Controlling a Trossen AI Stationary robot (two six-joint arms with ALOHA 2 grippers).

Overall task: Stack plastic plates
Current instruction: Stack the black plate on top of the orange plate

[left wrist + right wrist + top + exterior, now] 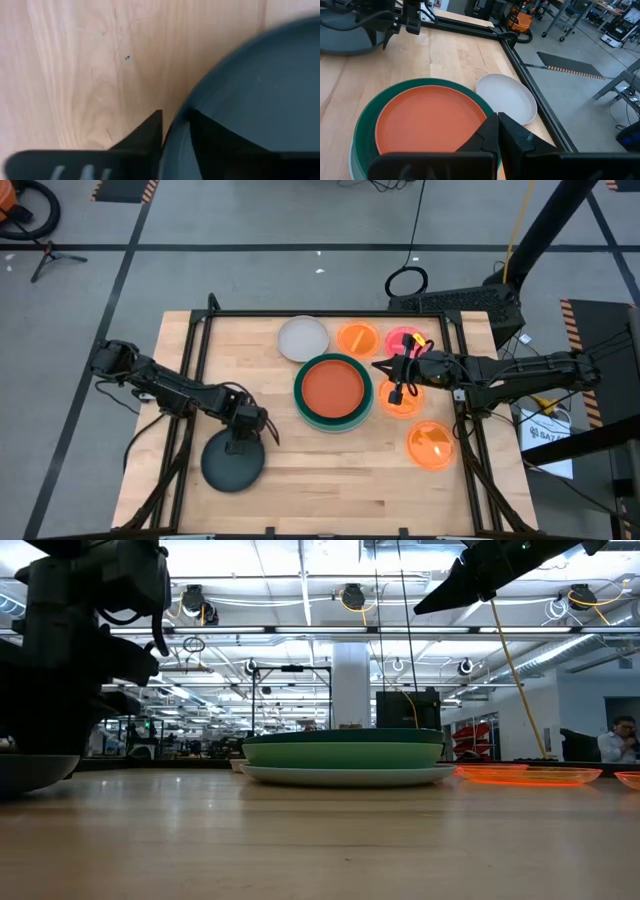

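The dark grey plate (230,465) sits near the table's near-left corner, with my left gripper (243,442) closing on its far rim. In the table's middle a stack (333,390) has the rust-orange plate (425,125) on top, above dark green and lighter plates. A beige plate (303,338) lies flat behind the stack. Small orange plates (358,337), (432,445) and a pink one (405,340) lie to the right. My right gripper (397,385) hovers shut, holding nothing, above another small orange plate (405,405) beside the stack. My left gripper (175,125) is closing on the dark grey plate's rim (180,107) on the plate's far side. One finger (200,132) stands inside the plate and the other (147,132) outside it. The fingers point down from above. Whether the plate (25,770) is lifted clear of the table, I cannot tell.
A black frame rail (320,313) runs around the tabletop, close behind the beige plate (507,97). Bare wood lies along the near edge (340,495) between the grey plate and the near-right orange plate. A person (620,740) sits far off in the room.
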